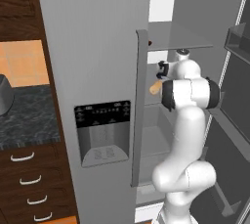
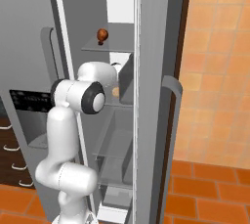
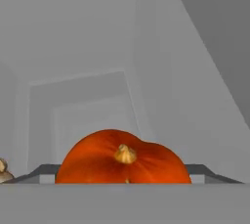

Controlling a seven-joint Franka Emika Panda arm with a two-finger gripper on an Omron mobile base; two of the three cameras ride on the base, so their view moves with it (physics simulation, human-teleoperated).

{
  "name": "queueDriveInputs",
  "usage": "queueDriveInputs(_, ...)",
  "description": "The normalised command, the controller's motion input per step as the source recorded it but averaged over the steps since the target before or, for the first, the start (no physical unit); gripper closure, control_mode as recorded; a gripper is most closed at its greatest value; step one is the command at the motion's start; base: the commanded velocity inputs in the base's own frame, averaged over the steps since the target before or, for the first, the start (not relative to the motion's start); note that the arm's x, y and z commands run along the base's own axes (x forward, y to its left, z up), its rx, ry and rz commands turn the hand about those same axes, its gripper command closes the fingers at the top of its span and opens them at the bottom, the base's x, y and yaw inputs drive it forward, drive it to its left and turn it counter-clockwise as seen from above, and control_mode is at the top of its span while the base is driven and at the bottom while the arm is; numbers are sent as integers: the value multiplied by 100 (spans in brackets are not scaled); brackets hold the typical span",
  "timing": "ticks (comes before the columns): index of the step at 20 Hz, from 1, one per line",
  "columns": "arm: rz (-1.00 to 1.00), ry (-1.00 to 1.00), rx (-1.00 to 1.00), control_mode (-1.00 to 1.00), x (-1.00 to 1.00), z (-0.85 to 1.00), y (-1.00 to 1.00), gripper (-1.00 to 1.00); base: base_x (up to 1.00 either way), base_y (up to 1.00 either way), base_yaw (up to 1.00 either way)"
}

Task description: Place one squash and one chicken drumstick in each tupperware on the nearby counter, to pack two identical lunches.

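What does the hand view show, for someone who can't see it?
A round orange squash with a tan stem sits close in front of the camera, inside a pale grey fridge. A small tan thing peeks in at the left edge.

The squash (image 3: 122, 158) is cut off low in the hand view (its underside hidden); a tan thing (image 3: 3, 170) at the lower left edge is unidentifiable.

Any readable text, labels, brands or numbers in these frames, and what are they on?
None can be read.
Dispenser panel on the fridge door: rows of small pale marks, too blurred to read.
Squash, counter, drawers: no text.
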Motion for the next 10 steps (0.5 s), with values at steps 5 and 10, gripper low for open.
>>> queueDriveInputs(5,0,-5,-3,-100,-100,-46,36,100,0,0,0)
queueDriveInputs(10,0,-16,-3,-100,-100,-2,29,100,0,0,0)
